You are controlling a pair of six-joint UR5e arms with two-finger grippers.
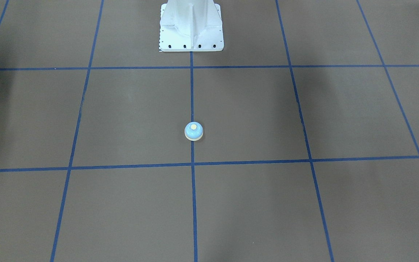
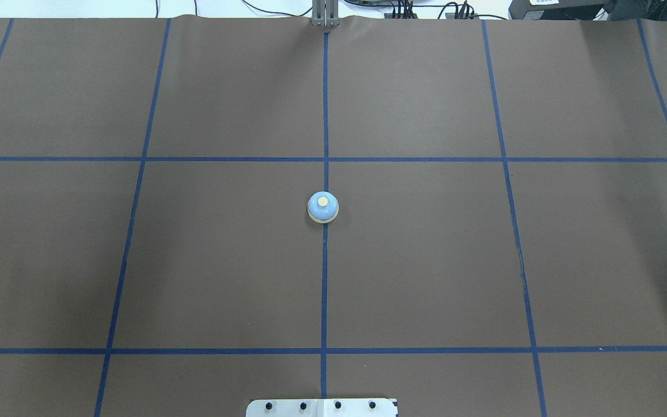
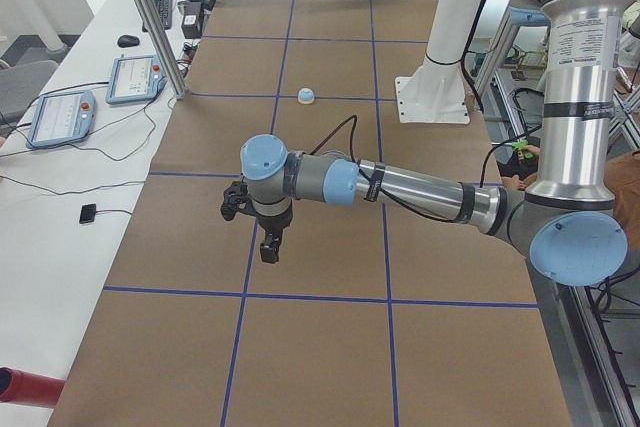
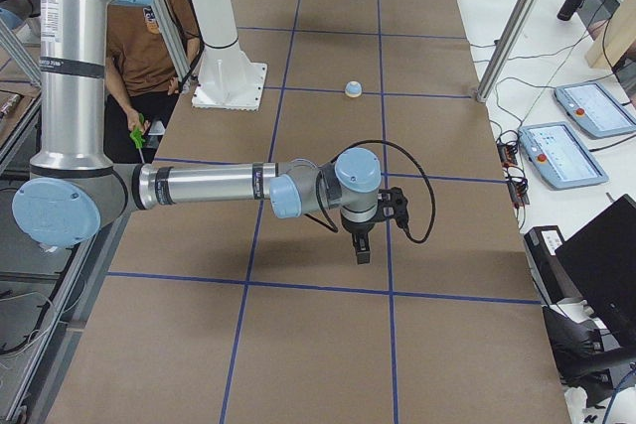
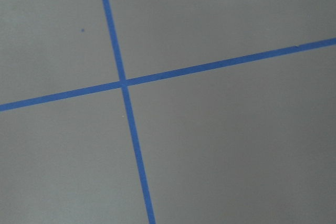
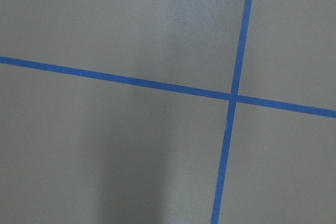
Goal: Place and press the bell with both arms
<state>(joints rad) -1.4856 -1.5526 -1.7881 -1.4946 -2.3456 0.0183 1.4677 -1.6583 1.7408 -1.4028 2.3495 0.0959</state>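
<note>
1. The worktop (image 2: 426,260) is the largest thing here: a wide brown sheet divided into big squares by blue tape lines (image 2: 325,289). Behind its far edge, as the overhead view shows, some cables and dark equipment stand. The side views show a white side table with tablets (image 3: 60,117) and aluminium frame posts.
2. The white pedestal (image 1: 191,27) stands on the middle tape line, well apart from the bell.
3. The left arm (image 3: 400,187) and the right arm (image 4: 209,188) each reach out horizontally above the worktop, both far from the bell, toward opposite ends of the worktop.
4. The left end effector (image 3: 270,245) and the right end effector (image 4: 363,248) point down and hold nothing. They show only in the side views, so I cannot tell whether the fingers are apart or together.
5. The bell (image 2: 323,207) stands upright on the middle tape line, between the pedestal and the far edge, with nothing touching it.
6. What may go wrong, in my judgement: the bell is small and light, so a press that is off the cream button could push it sideways or tip it. Both arms must come to one small spot, so they could also collide there.
</note>
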